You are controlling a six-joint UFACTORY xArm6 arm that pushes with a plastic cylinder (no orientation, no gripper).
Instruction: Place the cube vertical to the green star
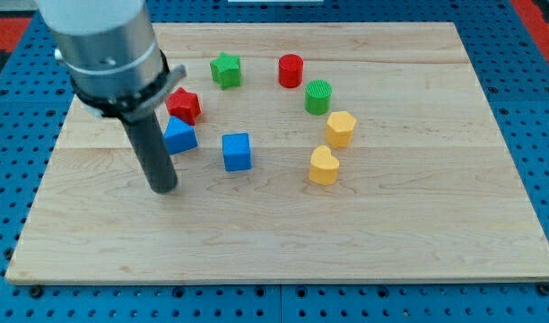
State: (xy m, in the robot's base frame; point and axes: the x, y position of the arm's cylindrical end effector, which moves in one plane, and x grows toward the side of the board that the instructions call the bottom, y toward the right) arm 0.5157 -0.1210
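Note:
A blue cube sits near the middle of the wooden board. A green star lies at the view's top, almost straight above the cube. My tip rests on the board to the left of the cube and a little below it, apart from it. A second blue block lies just right of the rod, partly hidden by it.
A red star lies above the second blue block. A red cylinder, a green cylinder, a yellow hexagon block and a yellow heart form an arc on the right. Blue pegboard surrounds the board.

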